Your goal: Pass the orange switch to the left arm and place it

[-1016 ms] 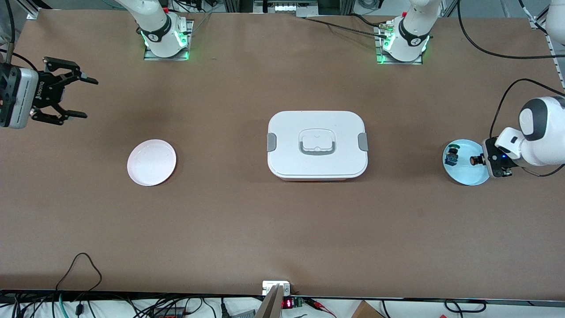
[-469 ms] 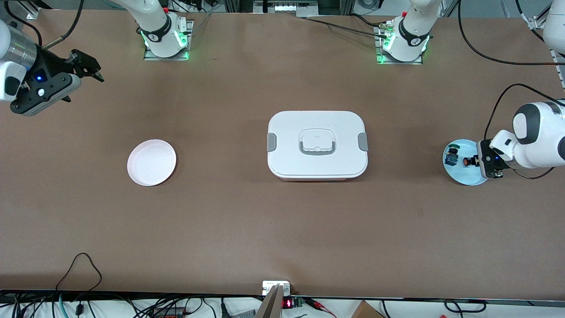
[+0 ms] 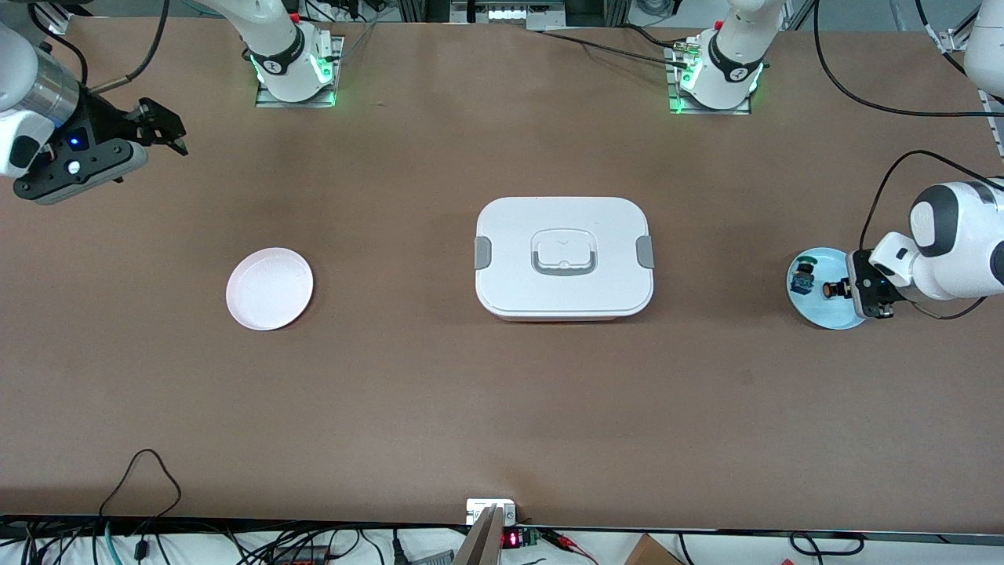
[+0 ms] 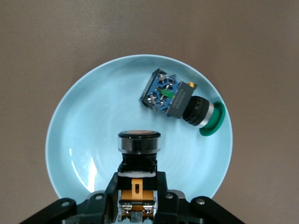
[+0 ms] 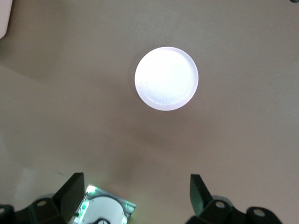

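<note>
The orange switch (image 4: 138,148), a small black blocky push-button part with a round orange cap, sits pinched between the fingers of the left gripper (image 4: 138,186), over the round pale-blue plate (image 4: 84,140) at the left arm's end of the table. In the left wrist view its body is clamped at the contact end and its cap points straight away from the gripper, so the long axis runs in line with the fingers, not across them. From the front, the cap (image 3: 828,290) faces toward the middle of the table, along the line to the box. Whether the switch touches the plate or is just clear of it cannot be told.

Beside it on the same plate lies a second switch with a blue-and-black body and a green cap (image 4: 184,102), apart from the held one and tilted across the plate.

The large white rounded-rectangle lidded box with grey side clips (image 3: 563,257) stands at mid-table, squarely between this plate and the round pink plate (image 3: 269,288) toward the right arm's end. The straight path is therefore blocked; the switch, though, is about to be let go on the pale-blue plate below it.

The right gripper (image 3: 161,125) waits in the air over bare table near its own end, jaws spread wide, well apart from the switch. The left arm is plainly the nearer one.
</note>
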Motion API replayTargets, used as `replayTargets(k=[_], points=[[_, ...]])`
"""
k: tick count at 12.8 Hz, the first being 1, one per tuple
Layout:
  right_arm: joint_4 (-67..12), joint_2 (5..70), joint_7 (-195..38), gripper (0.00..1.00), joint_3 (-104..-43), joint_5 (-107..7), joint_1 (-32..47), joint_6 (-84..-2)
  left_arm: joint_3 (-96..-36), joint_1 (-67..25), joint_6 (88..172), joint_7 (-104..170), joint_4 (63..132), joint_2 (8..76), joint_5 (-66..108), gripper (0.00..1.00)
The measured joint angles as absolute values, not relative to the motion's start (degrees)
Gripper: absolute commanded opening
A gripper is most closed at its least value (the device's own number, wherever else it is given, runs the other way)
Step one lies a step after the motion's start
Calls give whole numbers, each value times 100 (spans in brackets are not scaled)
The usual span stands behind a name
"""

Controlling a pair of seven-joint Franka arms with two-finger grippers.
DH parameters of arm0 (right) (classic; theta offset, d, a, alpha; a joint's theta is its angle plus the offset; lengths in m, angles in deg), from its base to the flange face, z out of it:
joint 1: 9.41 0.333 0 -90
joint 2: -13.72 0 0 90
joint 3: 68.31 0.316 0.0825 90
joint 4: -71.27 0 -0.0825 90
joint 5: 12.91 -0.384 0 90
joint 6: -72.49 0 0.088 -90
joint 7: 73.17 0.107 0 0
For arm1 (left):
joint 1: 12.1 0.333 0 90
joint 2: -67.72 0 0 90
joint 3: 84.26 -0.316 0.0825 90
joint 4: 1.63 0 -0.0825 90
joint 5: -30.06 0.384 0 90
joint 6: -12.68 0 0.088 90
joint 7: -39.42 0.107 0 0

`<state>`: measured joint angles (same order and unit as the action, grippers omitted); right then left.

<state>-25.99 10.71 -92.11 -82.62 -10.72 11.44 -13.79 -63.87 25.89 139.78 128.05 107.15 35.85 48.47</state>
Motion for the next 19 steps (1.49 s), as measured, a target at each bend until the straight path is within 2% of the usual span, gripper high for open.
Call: replayTargets(k=[3,4,5,10,12,16,19], points=[[-3345,632,-9040,100,-8271,-1040,1101,-1876,-6398,2614,14064,12805,10716,3465,4847,22],[-3424,578,-8891,100,-8289,-1040,1061,-1961,-6398,2614,14070,12805,10715,3449,4847,36],[-3456,563,-8775,100,-8303,-1040,1015,-2065,-6398,2614,14073,12805,10715,3444,4847,99],[-3460,722,-8520,100,-8308,-1037,975,-2471,-6389,2614,14030,12805,10700,3445,4847,100],[-3228,925,-8520,100,-8273,-1037,991,-2782,-6340,2611,13761,12779,10632,3485,4847,100],[-2739,1255,-8523,100,-8236,-1036,1022,-2712,-5854,2593,12587,11901,10423,4036,4847,100],[-2713,1345,-8523,100,-8258,-1036,998,-2711,-5111,2574,11271,10520,9874,4422,4847,100]])
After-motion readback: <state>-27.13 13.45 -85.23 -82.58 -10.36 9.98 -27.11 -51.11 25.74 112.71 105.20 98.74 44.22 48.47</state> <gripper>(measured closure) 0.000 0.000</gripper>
